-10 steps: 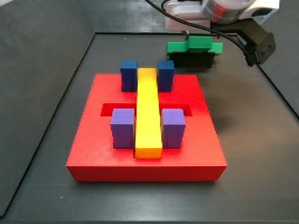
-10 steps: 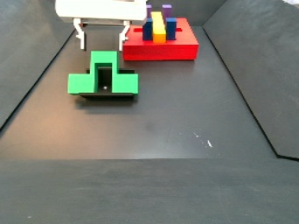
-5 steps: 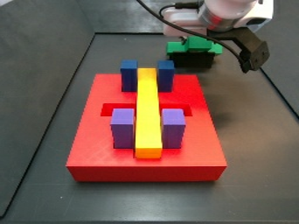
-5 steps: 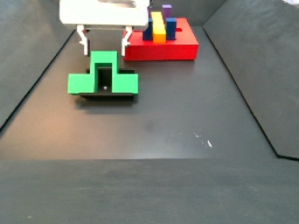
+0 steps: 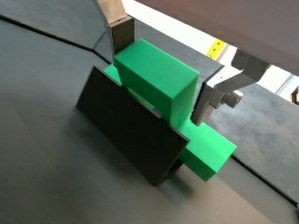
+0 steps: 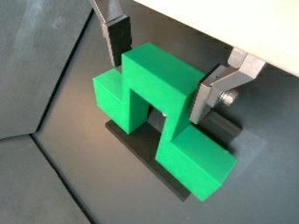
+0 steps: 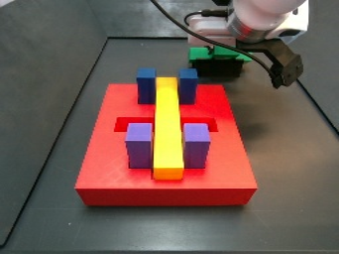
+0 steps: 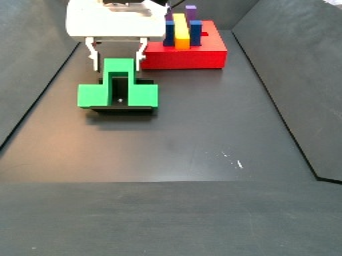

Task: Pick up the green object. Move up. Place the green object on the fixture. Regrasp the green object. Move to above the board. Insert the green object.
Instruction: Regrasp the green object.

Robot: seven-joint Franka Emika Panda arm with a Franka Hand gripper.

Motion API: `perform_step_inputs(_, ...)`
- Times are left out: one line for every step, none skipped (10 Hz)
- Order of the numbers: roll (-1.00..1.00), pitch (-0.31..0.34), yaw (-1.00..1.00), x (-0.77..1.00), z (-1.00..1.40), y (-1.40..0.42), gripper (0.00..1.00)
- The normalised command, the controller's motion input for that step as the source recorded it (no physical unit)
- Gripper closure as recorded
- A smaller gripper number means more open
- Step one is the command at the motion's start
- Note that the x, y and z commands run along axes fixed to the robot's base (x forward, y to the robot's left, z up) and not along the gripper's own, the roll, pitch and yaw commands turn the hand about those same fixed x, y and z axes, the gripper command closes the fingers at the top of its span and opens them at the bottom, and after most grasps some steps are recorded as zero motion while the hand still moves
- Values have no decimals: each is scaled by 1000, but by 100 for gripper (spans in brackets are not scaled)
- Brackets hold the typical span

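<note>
Straddling the fixture (image 8: 118, 108), the green object (image 8: 118, 88) sits with its raised middle cube upward and its two lower side cubes hanging to either side of the dark bracket; in both wrist views the black plate passes under the arch. So the placing is done, as I judge it, and I am on the regrasp.

Going left to right in a side view: the green object on its bracket stands at the left of the floor, my gripper (image 8: 115, 50) hangs directly over its far end, and the board (image 8: 201, 55) lies to the right and further back, carrying the yellow bar (image 7: 167, 124) with the blue blocks (image 7: 146, 79) and purple blocks (image 7: 141, 146) beside it.

My fingers (image 6: 117, 35) are spread, one silver plate on each side of the raised cube. In a wrist view the pads look just beside the cube's side faces; I cannot tell whether either one touches yet. Nothing is clamped.

Next I should settle a little lower, so the pads cover more of the cube's sides, then close squarely on it. The piece only rests on the bracket, so an off-centre squeeze could tip it or push it off. After that comes a straight lift, clear of the bracket, before I travel towards the red board's slot (image 7: 130, 125).
</note>
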Motion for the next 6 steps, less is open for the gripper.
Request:
perform_step_inputs(0,26,0,0,-80,66,0)
perform_step_inputs(0,0,0,0,-86,66,0)
perform_step_inputs(0,0,-6,-34,-106,43,0)
perform_step_inputs(0,0,-14,-40,-89,60,0)
perform_step_inputs(0,0,-11,-20,-63,71,0)
perform_step_inputs(20,0,0,0,-26,0,0)
